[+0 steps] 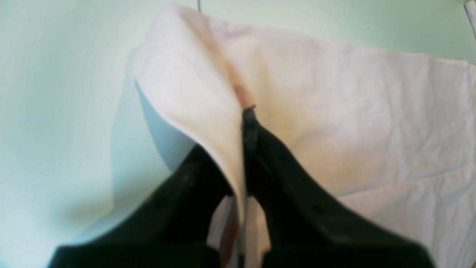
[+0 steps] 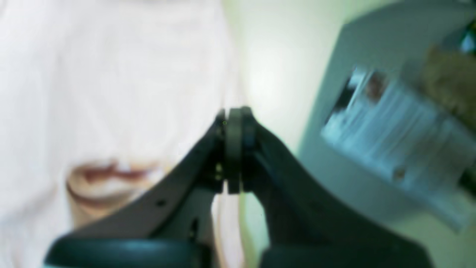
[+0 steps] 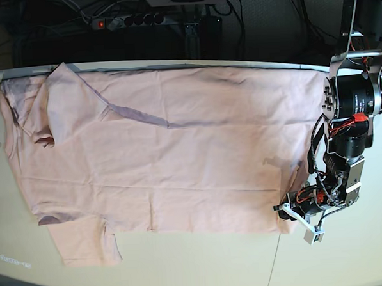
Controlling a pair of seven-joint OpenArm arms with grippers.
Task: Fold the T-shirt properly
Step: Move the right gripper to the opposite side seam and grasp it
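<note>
The pale pink T-shirt (image 3: 178, 143) lies spread flat across the table with its plain side up. One sleeve (image 3: 81, 241) is at the front left and the other (image 3: 61, 102) is folded over at the back left. My left gripper (image 3: 285, 212) sits at the shirt's front right corner. In the left wrist view it (image 1: 248, 111) is shut on a raised fold of the shirt (image 1: 193, 85). My right gripper (image 2: 234, 115) is shut over the shirt's edge (image 2: 111, 93); that view is blurred and I see no cloth between its tips. It barely shows in the base view.
The pale table (image 3: 184, 265) ends just behind the shirt. A power strip (image 3: 127, 20) and cables lie behind it. The left arm's body (image 3: 349, 102) stands at the right. A blurred grey-blue object (image 2: 390, 141) is to the right of my right gripper.
</note>
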